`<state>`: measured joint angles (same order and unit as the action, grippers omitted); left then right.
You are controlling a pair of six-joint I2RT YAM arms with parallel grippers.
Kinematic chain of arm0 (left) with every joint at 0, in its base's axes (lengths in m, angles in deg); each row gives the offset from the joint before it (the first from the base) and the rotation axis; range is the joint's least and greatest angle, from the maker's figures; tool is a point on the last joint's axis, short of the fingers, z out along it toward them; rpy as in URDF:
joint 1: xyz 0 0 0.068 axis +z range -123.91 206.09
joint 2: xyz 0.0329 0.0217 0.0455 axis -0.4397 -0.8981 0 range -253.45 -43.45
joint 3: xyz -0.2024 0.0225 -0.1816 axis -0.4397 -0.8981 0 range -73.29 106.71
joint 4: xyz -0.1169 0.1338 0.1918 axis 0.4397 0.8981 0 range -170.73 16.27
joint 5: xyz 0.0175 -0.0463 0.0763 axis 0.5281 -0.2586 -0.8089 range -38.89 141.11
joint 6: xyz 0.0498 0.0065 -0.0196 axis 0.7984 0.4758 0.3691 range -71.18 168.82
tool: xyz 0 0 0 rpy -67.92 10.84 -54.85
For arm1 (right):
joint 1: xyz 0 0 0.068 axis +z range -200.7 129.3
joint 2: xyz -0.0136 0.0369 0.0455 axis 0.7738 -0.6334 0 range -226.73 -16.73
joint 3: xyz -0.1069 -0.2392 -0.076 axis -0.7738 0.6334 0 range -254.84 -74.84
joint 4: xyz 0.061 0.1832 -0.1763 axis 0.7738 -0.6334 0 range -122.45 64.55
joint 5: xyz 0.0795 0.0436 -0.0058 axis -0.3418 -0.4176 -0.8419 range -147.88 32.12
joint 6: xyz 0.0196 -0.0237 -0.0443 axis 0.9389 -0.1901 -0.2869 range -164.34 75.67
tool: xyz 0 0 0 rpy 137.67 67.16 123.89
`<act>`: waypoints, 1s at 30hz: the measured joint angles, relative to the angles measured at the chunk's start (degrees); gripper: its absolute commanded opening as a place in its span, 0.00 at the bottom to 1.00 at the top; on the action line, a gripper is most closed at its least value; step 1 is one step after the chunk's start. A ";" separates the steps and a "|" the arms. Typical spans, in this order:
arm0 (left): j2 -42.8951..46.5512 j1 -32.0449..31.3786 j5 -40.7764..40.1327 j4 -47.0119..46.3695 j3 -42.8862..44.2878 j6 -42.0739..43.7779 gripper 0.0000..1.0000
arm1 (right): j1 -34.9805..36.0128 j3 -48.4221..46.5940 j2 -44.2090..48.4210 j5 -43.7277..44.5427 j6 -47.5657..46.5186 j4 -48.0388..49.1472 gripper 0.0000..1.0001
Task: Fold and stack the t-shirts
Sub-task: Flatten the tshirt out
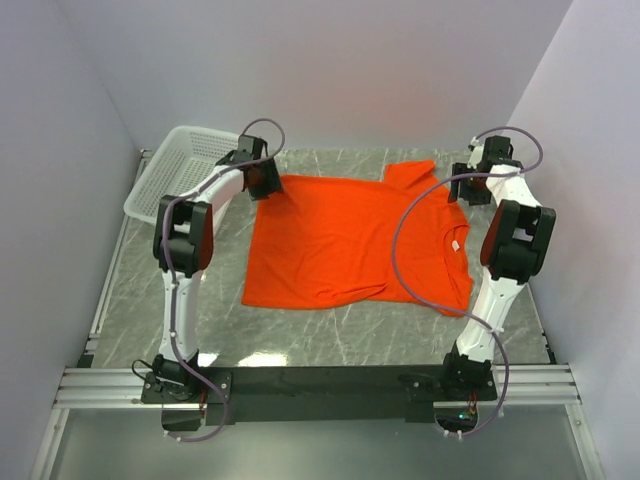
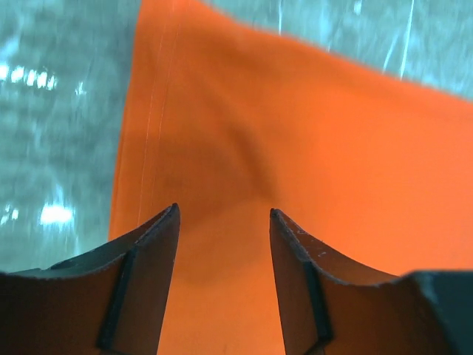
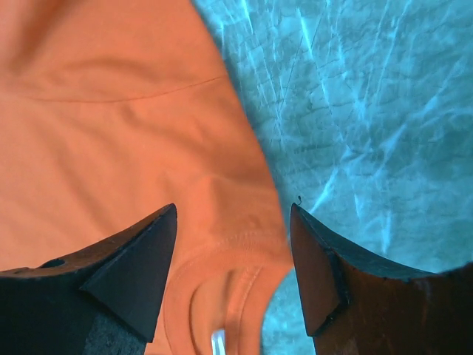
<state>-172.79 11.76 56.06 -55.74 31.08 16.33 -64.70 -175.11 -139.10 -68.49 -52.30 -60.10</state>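
Top external view: a bright orange-red short-sleeved cloth t-shirt (image 1: pixel 350 240) is laid flat on the grey marbled tabletop (image 1: pixel 200 300), collar toward the right arm (image 1: pixel 515 240), hem toward the left arm (image 1: pixel 185 240). Left wrist view: left jaws are seen spread over the hem corner, nothing pinched; contact with the cloth cannot be told. Right wrist view: right jaws are spread wide over the collar edge, nothing held. At the far left corner a white plastic mesh basket (image 1: pixel 185 165) is seen.
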 measured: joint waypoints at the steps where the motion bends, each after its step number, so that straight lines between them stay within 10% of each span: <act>1: -1.09 0.00 -0.24 0.24 1.42 -0.13 0.57 | -0.02 -0.33 -0.66 0.09 0.42 -0.09 0.70; 16: -5.42 0.07 -4.81 3.41 5.92 0.02 0.49 | -0.15 -13.70 -12.70 1.36 3.69 -7.10 0.63; 26: -1.84 0.26 -5.40 0.22 -1.25 0.35 0.26 | -0.63 -14.91 -13.64 -0.02 3.82 -11.41 0.06; 30: 1.31 0.42 -4.66 -0.81 -6.58 0.39 0.17 | -1.77 -10.88 -11.56 -2.01 3.80 -9.97 0.01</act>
<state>-171.48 12.18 51.41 -56.55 24.50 16.73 -66.47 -186.00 -150.66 -70.50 -48.50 -70.07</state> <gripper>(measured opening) 0.207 0.036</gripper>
